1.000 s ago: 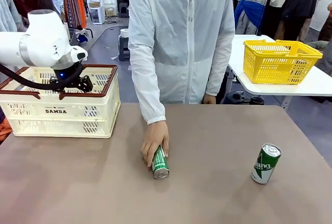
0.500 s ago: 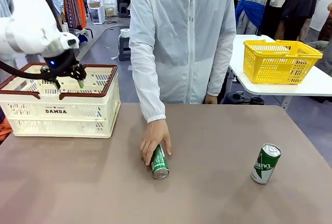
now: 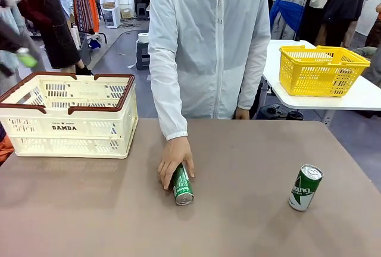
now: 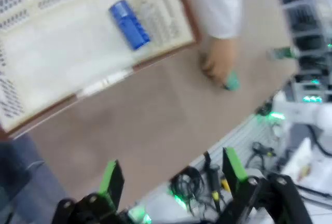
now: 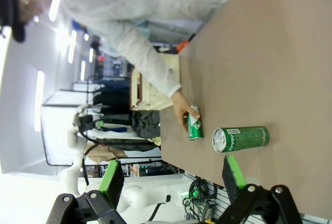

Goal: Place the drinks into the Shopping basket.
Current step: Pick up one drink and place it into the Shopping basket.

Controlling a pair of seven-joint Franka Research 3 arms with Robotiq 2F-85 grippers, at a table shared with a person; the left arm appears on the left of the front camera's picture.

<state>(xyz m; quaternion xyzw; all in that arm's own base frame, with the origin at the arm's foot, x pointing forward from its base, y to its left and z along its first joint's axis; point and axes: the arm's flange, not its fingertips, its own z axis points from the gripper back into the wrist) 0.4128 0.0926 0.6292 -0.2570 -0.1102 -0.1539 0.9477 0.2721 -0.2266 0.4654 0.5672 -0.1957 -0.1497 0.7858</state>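
The brown surface (image 3: 89, 209) is mostly bare, with wide free room along its near edge and left half. The Shopping basket (image 3: 71, 127) sits at the far left corner, with a blue can (image 4: 129, 24) lying on its floor. A person's hand (image 3: 172, 160) rests on the toppled green can (image 3: 183, 185) mid-surface, and the upright green can (image 3: 306, 187) stands near the right edge. The left gripper (image 4: 173, 173) and right gripper (image 5: 172, 173) both have their fingers apart, holding nothing

left gripper (image 4: 173, 175) jaws wide apart, empty, held high; right gripper (image 5: 172, 175) jaws wide apart, empty.
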